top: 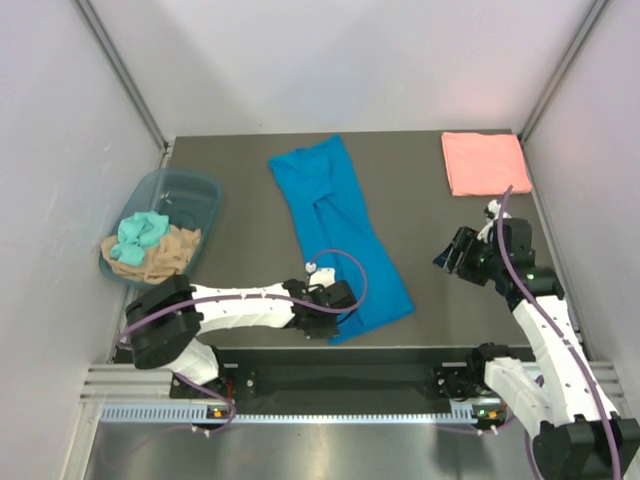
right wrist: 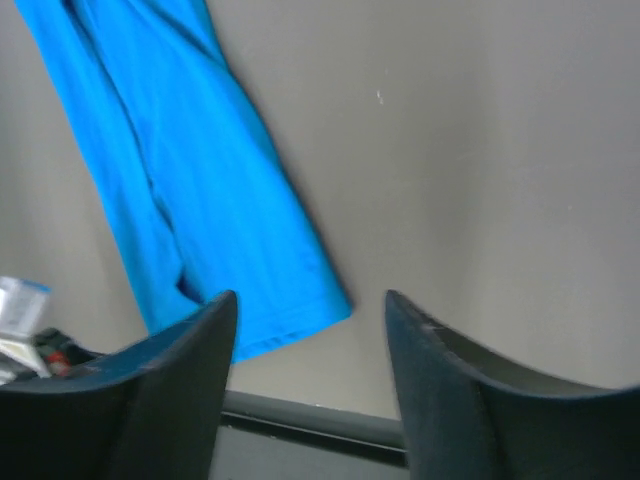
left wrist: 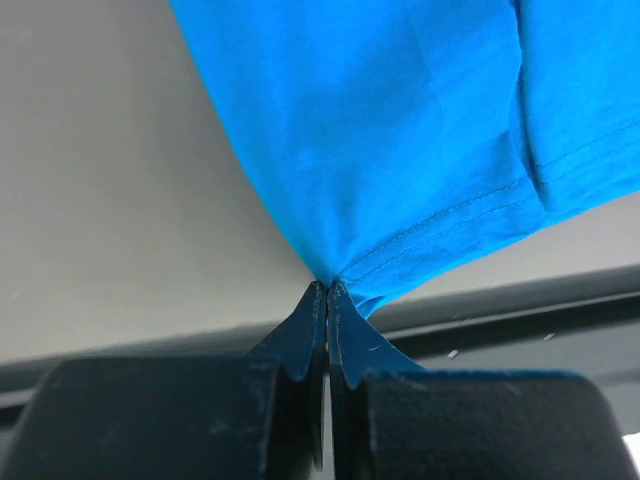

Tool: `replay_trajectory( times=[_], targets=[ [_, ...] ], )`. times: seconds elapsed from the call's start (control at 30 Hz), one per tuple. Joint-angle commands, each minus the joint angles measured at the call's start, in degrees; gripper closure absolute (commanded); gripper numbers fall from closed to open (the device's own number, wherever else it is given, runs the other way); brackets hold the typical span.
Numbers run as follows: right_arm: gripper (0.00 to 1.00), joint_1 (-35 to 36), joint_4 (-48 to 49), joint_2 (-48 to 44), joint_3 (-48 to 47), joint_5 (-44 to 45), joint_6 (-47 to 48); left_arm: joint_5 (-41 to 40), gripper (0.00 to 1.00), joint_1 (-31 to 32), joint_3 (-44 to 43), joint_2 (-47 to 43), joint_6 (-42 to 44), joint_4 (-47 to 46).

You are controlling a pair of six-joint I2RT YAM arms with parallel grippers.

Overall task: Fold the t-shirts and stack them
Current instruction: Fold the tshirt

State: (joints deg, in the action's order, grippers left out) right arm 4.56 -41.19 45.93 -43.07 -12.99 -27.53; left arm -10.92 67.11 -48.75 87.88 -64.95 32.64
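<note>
Low in the centre of the left wrist view, the left gripper (left wrist: 328, 290) was pinched fully together on the hem corner of the blue t-shirt (left wrist: 400, 130), with only a thin tip of cloth between its fingers. With so little fabric caught, a quick pull could slip the corner free, or drag the whole shirt rather than fold it. At mid-right of the overhead view, the right gripper (top: 455, 252) hung with jaws parted and nothing between them, above bare table (top: 430, 210), well apart from the shirt; lifting one corner alone could skew the fold. The blue shirt ran as a diagonal strip toward upper centre. At upper right lay the pink t-shirt (top: 485, 162), a neat rectangle; a crooked fold would stack badly there.
</note>
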Motion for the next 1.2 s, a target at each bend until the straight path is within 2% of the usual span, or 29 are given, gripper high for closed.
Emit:
replay_trajectory(
  times=[0.0, 0.07, 0.13, 0.3, 0.53, 0.83, 1.03, 1.1, 1.13, 1.17],
  targets=[
    [0.44, 1.85, 1.63, 2.32, 5.25, -3.17, 1.51, 1.25, 1.0, 0.65, 1.9, -3.85, -0.8, 6.55],
    [0.49, 4.83, 4.62, 2.76, 7.81, -4.93, -0.24, 1.16, 1.0, 0.56, 3.13, -5.52, -1.14, 8.04],
    [0.49, 9.56, 6.46, 3.11, 10.37, -4.67, -2.69, 1.16, 1.0, 0.56, 5.41, -6.75, -1.58, 8.49],
    [0.41, 20.47, 11.56, 6.53, 13.01, -2.31, -7.53, 2.3, 1.0, 0.56, 9.55, -10.79, -2.9, 9.28],
    [0.41, 34.27, 18.85, 9.09, 16.7, 1.48, -15.35, 0.9, 1.0, 0.56, 10.34, -15.27, -3.69, 12.62],
    [0.44, 41.49, 22.81, 14.8, 18.02, 5.35, -18.61, -0.24, 1.0, 0.56, 10.52, -15.72, -3.61, 14.2],
    [0.55, 45.18, 23.43, 16.56, 17.49, 8.16, -20.81, -2.0, 1.0, 0.56, 9.64, -14.49, -3.17, 16.93],
    [0.67, 46.15, 23.43, 16.82, 17.23, 9.21, -21.6, -2.0, 1.0, 0.48, 9.55, -14.31, -3.43, 17.28],
    [0.79, 47.03, 23.0, 16.65, 17.06, 9.82, -22.3, -2.09, 1.0, 0.56, 9.64, -14.4, -3.78, 17.28],
    [0.85, 47.56, 23.0, 16.56, 17.14, 10.0, -22.74, -2.09, 1.0, 0.56, 9.73, -14.57, -4.04, 17.37]
  ],
)
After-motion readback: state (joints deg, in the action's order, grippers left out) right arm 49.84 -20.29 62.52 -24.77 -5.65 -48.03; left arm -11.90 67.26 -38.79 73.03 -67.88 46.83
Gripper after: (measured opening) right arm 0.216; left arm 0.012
